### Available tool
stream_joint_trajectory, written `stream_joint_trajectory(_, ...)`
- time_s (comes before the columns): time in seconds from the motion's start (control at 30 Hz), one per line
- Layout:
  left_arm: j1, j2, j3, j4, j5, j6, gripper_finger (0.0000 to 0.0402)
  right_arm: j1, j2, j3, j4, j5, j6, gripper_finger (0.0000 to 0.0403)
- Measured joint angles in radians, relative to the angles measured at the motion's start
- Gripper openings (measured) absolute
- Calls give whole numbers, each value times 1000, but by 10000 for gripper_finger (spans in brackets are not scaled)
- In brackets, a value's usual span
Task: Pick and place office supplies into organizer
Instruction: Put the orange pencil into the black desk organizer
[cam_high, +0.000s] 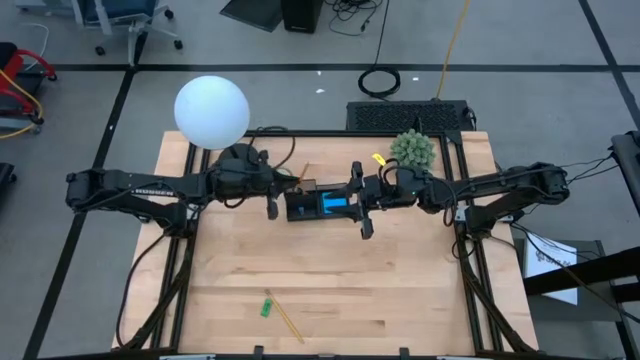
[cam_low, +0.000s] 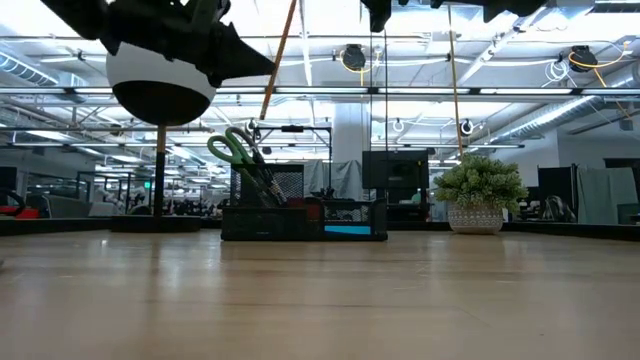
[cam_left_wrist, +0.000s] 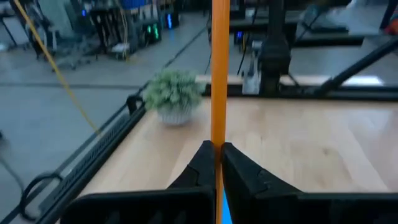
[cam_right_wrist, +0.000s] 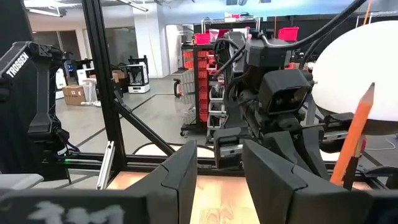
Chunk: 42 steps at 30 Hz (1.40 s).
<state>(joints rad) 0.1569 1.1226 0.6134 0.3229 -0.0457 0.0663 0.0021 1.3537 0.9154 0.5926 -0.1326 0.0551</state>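
A: What has the left gripper (cam_left_wrist: 217, 163) got?

B: It's pinched shut on the orange pencil (cam_left_wrist: 219, 74), whose long axis runs up and away from the fingertips.

A: And the organizer (cam_high: 318, 205)?

B: Just beyond that claw, between both arms. The right gripper (cam_right_wrist: 219, 177) sits at its far end, fingers apart, empty. A yellow pencil (cam_high: 288, 320) lies well in front.

A slim orange wooden pencil (cam_left_wrist: 219, 74) is pinched between black fingers (cam_left_wrist: 200, 167); green-handled scissors (cam_low: 235, 150) stand in the black compartmented organizer (cam_low: 300, 222) (a blue patch shows inside).
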Motion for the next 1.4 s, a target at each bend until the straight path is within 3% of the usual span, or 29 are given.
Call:
stream_joint_trajectory(0.47,79,62,-197,390,50,-63,5,0,0,0,2,1,0,118)
stream_joint_trajectory(0.73,107,172,-199,521,106,-97,9,0,0,0,5,1,0,118)
stream_joint_trajectory(1.17,130,351,-198,679,98,-98,10,0,0,0,5,1,0,118)
stream_joint_trajectory(1.4,131,386,-198,698,97,-95,10,0,0,0,5,1,0,118)
